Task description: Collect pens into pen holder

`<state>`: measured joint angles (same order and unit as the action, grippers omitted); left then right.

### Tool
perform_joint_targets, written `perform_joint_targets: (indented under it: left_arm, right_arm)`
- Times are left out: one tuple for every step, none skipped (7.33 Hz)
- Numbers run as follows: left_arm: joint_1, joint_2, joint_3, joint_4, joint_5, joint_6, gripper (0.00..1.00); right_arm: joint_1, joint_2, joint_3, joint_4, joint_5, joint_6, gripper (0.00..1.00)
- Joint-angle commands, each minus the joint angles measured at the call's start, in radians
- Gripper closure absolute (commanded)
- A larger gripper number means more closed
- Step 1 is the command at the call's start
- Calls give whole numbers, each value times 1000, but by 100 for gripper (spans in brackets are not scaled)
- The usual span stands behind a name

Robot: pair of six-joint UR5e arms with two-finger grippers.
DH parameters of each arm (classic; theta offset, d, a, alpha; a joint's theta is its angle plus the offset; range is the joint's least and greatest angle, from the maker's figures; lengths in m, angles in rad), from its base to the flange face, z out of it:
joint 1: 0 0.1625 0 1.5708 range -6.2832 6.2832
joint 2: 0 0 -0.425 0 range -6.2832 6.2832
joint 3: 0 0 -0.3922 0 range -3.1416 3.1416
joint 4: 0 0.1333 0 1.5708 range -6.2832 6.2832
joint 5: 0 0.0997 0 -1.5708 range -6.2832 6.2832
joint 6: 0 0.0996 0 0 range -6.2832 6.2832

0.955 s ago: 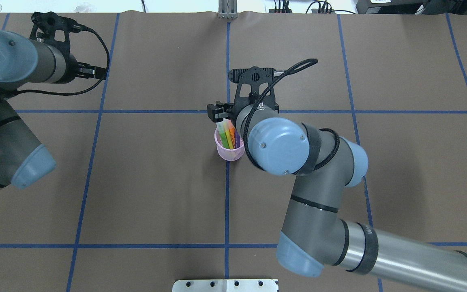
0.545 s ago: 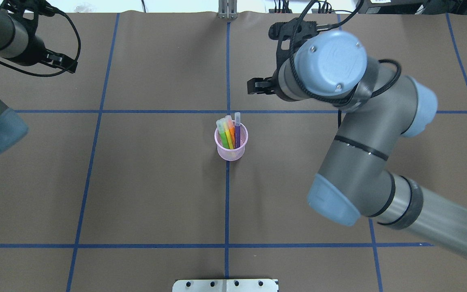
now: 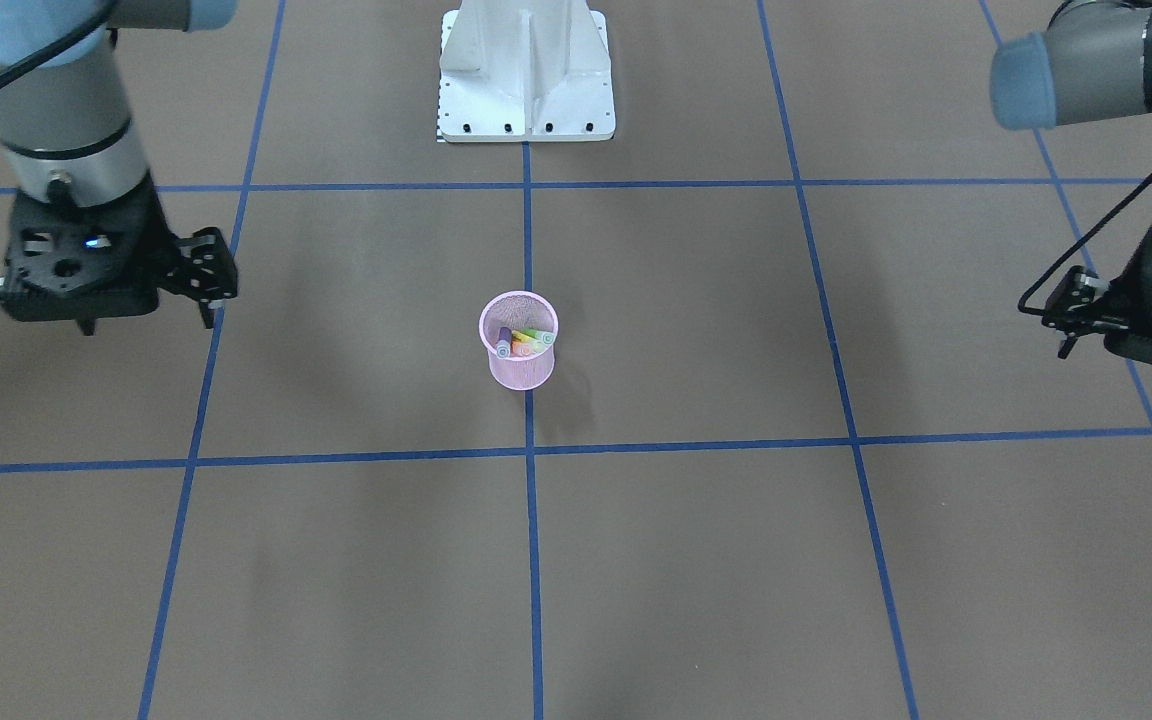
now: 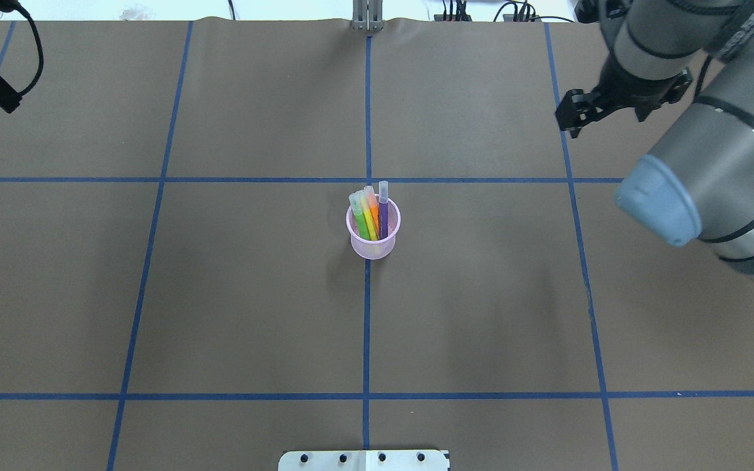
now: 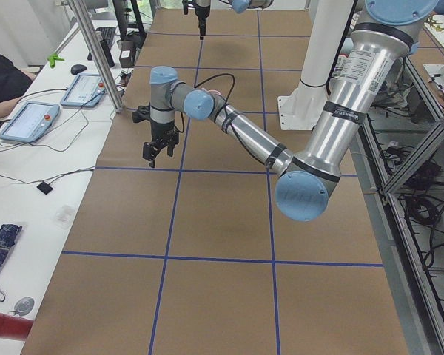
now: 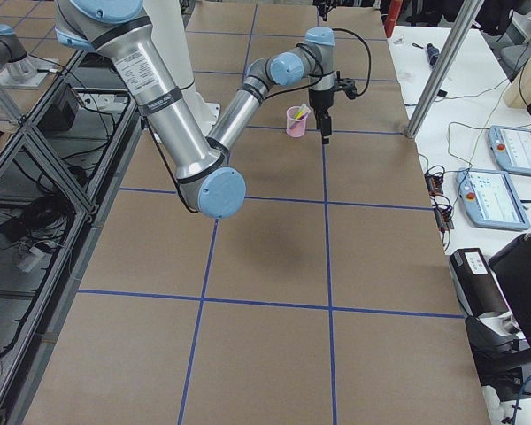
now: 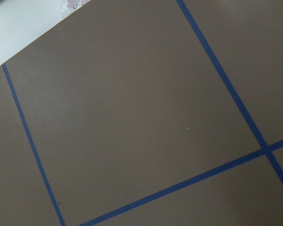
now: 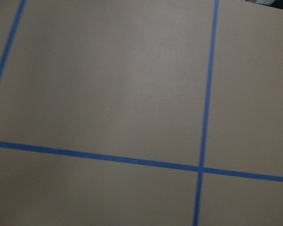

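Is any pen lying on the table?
No, all four pens stand inside the pink pen holder, and none lies on the table.

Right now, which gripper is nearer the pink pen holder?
Right. The right gripper hangs past the pen holder, toward the table's far right. The left gripper is out by the far left edge, clearly farther off.

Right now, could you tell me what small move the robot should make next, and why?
Probably none beyond parking: all four slim coloured pens stand inside the small pink wire-mesh cup, and the left gripper and right gripper hang well clear.
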<state>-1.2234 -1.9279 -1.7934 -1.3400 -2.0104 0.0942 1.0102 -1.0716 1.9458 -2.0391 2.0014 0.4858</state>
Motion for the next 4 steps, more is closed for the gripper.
perform_joint_targets:
  left_arm:
    - [-118,90,20,4,-102,88,0]
    - [-146,96,17,2,-110,88,0]
    - [-209,130,20,-4,-164,96,0]
    - [-234,194,38,-72,-224,117,0]
  right_arm:
    - [245,-182,-14,-19,201,-375,0]
    - [270,-203,-21,-18,194,-389,0]
    - [283,-214,-46,-18,183,-394,0]
    - [295,-253,-50,-18,178,-395,0]
